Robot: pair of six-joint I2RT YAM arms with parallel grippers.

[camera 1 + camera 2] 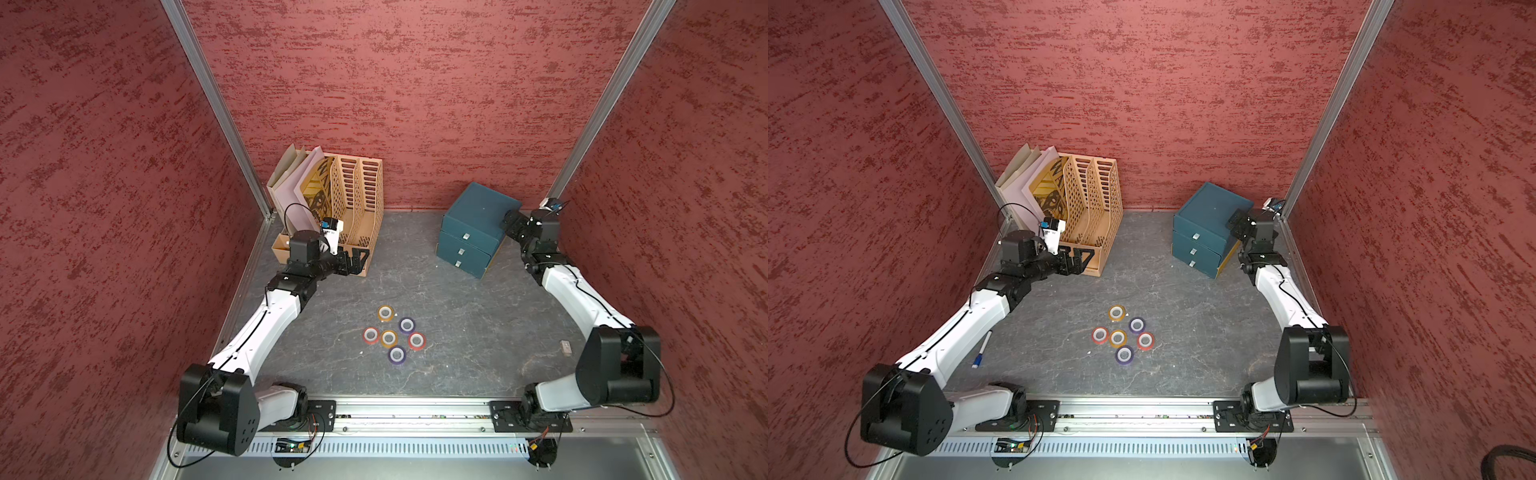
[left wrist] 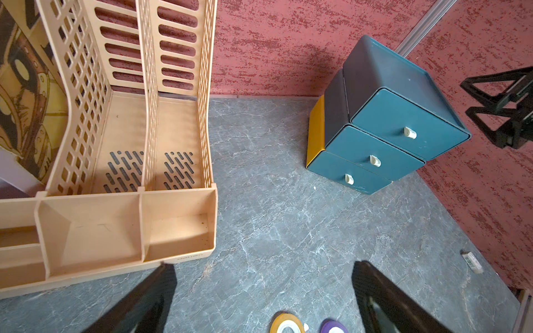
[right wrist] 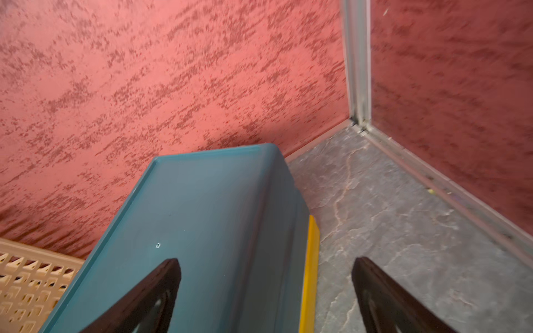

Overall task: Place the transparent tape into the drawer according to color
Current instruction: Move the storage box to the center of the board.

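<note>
Several small tape rolls lie flat in a cluster mid-table: two orange-yellow [image 1: 385,313] [image 1: 389,338], two purple [image 1: 407,325] [image 1: 397,355] and two red [image 1: 371,335] [image 1: 416,341]. An orange-yellow roll [image 2: 287,324] and a purple roll [image 2: 334,327] show in the left wrist view. The dark teal drawer [image 1: 478,224] [image 1: 1208,224] [image 2: 398,127] stands at the back right, its three fronts looking shut. My left gripper [image 1: 359,259] [image 2: 262,268] hangs open and empty beside the organizer's front. My right gripper [image 1: 1237,220] [image 3: 265,262] is open, straddling the drawer's [image 3: 202,230] upper right edge.
A tan slotted file organizer [image 1: 353,199] [image 2: 121,225] with papers stands at the back left. A marker pen [image 1: 982,349] lies under the left arm. A small tag-like item [image 1: 565,348] [image 2: 471,261] rests near the right wall. Red walls enclose three sides.
</note>
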